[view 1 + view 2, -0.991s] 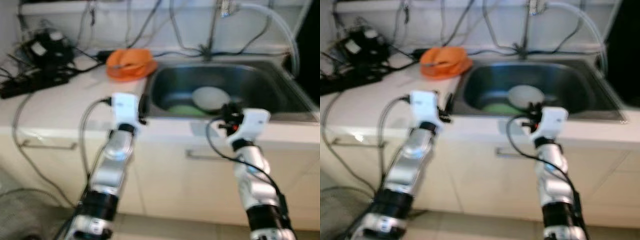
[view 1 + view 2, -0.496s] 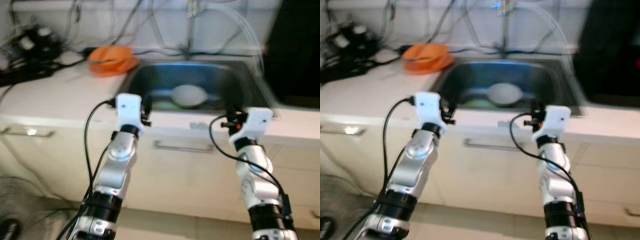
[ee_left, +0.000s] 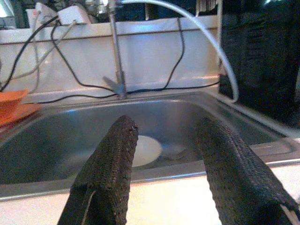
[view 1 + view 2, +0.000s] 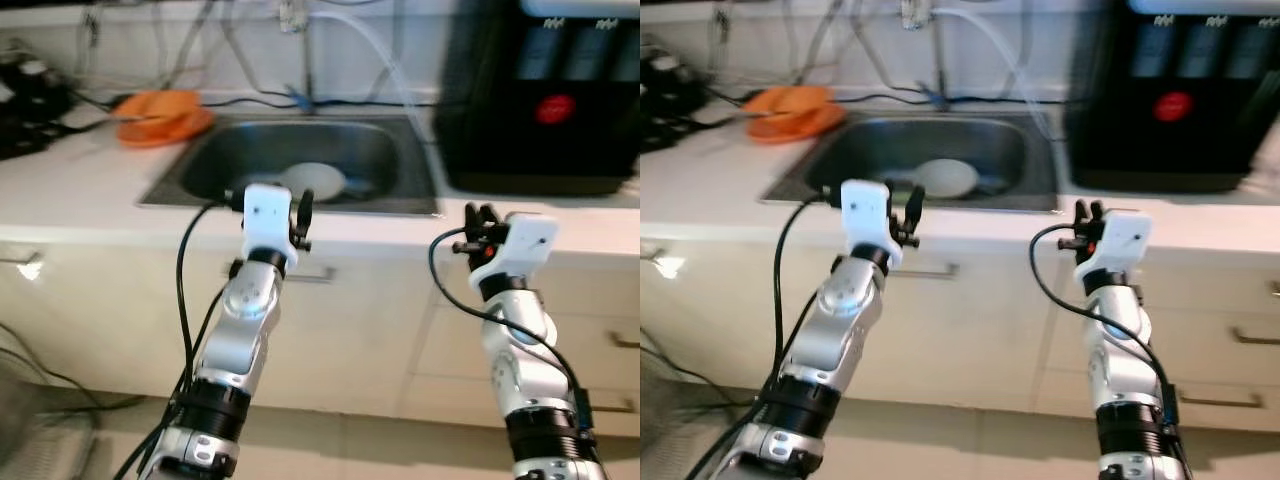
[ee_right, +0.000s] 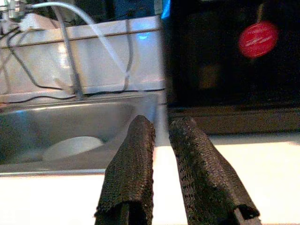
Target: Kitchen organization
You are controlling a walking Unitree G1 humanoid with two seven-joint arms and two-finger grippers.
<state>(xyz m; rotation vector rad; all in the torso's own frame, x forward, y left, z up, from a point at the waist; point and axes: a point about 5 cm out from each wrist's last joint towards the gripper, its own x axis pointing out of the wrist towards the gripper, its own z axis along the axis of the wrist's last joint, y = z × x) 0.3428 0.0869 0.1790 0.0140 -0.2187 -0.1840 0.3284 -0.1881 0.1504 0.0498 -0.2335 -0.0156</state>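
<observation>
A steel sink [image 4: 235, 150] is set into the white counter [image 4: 70, 190], and a white dish [image 4: 312, 180] lies in its basin with something pale beside it. My left gripper [image 4: 300, 214] is raised in front of the sink's front rim, open and holding nothing; between its fingers [image 3: 115, 159] I see the dish [image 3: 146, 150]. My right gripper [image 4: 479, 224] is held up further right, before the counter edge. Its fingers [image 5: 136, 159] are almost together with nothing between them. An orange item [image 4: 160, 103] lies on the counter left of the sink.
A black appliance [image 4: 540, 90] with a red disc [image 5: 258, 40] stands on the counter right of the sink. A tap [image 3: 115, 47], a white hose [image 3: 187, 23] and cables run behind the basin. Cabinet fronts with handles [image 4: 305, 274] lie below the counter.
The whole picture has shifted: the camera turned right, so the sink now lies left of centre and the black appliance has come into view. Both arms stay raised as before.
</observation>
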